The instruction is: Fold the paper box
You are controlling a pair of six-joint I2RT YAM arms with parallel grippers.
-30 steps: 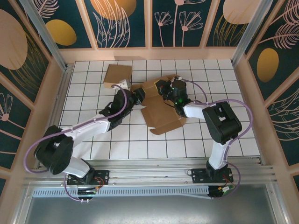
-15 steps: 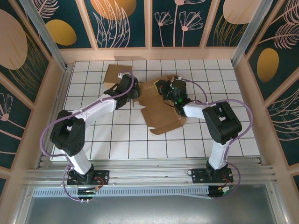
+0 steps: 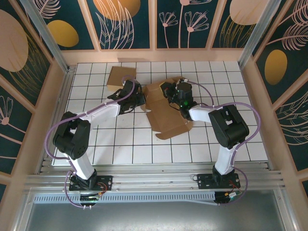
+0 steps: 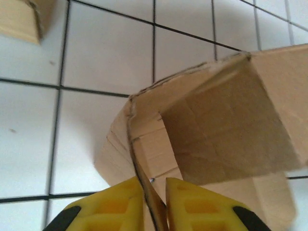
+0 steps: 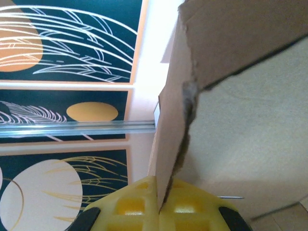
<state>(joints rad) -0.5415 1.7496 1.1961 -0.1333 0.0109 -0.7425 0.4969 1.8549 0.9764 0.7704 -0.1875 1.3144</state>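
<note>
left fingers (image 4: 113,207) pinched shut on a paper box (image 4: 226,125) flap edge; right fingers (image 5: 130,202) likewise, on its wall

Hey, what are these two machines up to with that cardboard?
Two robot arms are working on folding a flat paper box that lies partly unfolded on the tiled table. The left gripper is pinched on a thin flap edge at the box's left side. The right gripper is clamped on an upright panel at its far end. The box is far from finished. A second cardboard box sits apart at the table's far left.
</note>
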